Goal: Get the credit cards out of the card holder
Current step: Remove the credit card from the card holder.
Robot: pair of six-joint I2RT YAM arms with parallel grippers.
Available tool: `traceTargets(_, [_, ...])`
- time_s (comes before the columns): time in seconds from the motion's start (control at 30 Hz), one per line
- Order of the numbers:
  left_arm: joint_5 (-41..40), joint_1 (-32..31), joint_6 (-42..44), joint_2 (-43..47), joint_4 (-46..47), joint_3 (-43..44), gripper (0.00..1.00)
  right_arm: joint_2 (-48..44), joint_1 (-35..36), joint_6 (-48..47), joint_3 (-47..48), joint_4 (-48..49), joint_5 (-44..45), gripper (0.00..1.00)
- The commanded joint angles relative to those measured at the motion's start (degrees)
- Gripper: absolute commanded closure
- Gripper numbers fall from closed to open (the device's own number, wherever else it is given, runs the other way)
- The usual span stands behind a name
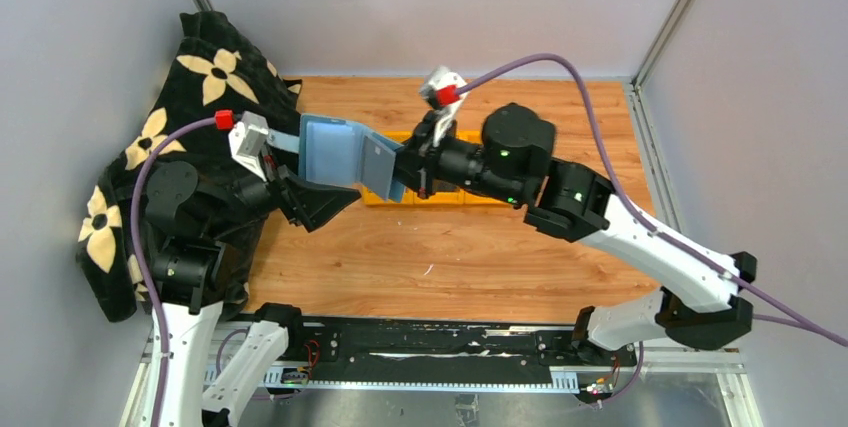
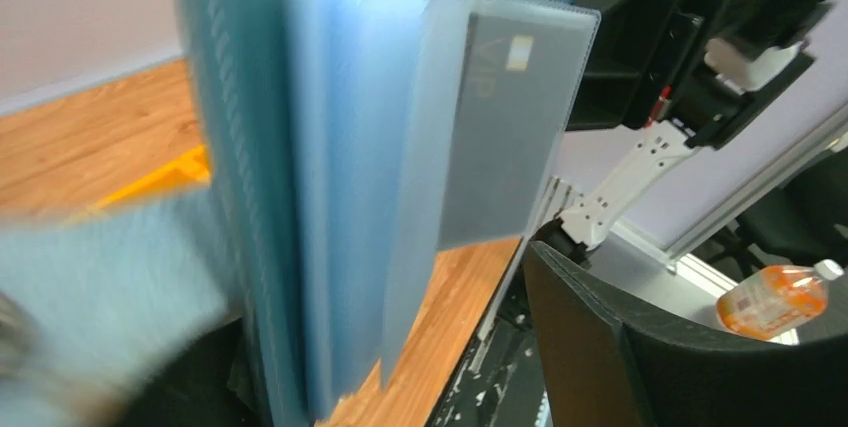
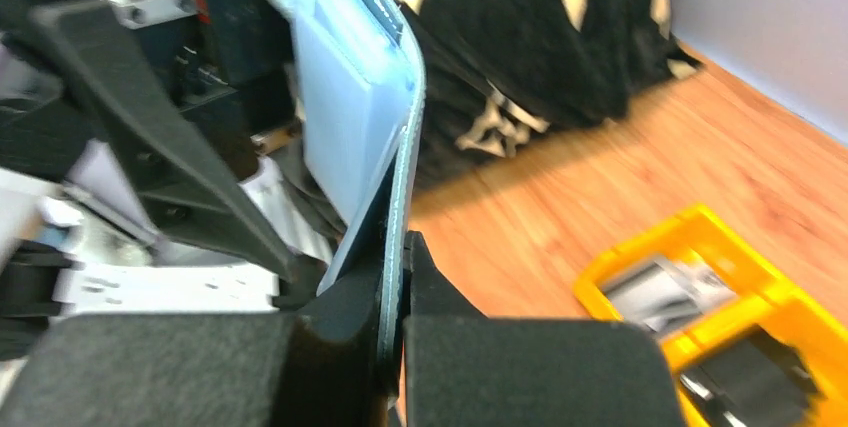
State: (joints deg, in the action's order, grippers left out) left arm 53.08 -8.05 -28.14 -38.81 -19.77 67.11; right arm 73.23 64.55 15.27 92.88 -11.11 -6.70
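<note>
The teal-blue card holder [image 1: 330, 152] hangs open in the air between my two grippers. It also shows in the left wrist view [image 2: 340, 177] and the right wrist view [image 3: 350, 117]. A silvery-grey credit card [image 1: 380, 160] sits in a clear sleeve on its right side; it is marked VIP in the left wrist view [image 2: 505, 127]. My right gripper [image 1: 408, 172] is shut on the holder's stitched right edge, seen close up [image 3: 397, 247]. My left gripper [image 1: 305, 182] stands open around the holder's lower left part [image 2: 390, 337], its right finger [image 2: 620, 347] apart from it.
A yellow bin [image 1: 440, 195] lies on the wooden table under my right gripper; grey and dark flat things lie in it [image 3: 790, 297]. A black flowered cloth [image 1: 190, 97] covers the left side. An orange bottle [image 2: 780, 302] lies beyond the table's near edge.
</note>
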Motion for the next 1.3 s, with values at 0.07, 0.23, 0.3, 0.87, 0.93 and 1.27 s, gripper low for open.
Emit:
traceTargets(0.07, [-3.03, 0.06, 11.96, 2.28, -3.49, -5.81, 0.24, 10.35, 5.36, -11.47, 10.56, -23.69, 22.49, 1.00])
traceTargets(0.23, [-1.63, 0.06, 14.87, 4.36, -4.09, -9.70, 0.21, 12.78, 6.89, -13.53, 12.43, -23.86, 27.24, 1.00])
traceTargets(0.3, [-0.73, 0.06, 14.61, 4.72, -3.63, -10.94, 0.21, 13.09, 7.35, -13.91, 13.09, -23.23, 27.66, 1.00])
traceTargets(0.87, [-3.09, -0.01, 19.25, 7.16, -5.30, -14.53, 0.34, 16.29, 14.17, -20.82, 17.50, -20.72, 36.97, 1.00])
traceTargets(0.93, [-2.51, 0.03, 20.55, 6.48, -7.19, -13.43, 0.45, 13.40, 12.73, -18.88, 14.78, -19.17, 31.57, 1.00])
traceTargets(1.27, [-1.64, 0.06, 12.50, 5.28, -1.79, -11.20, 0.70, 1.11, 3.87, -8.39, -0.18, -9.20, 7.97, 1.00])
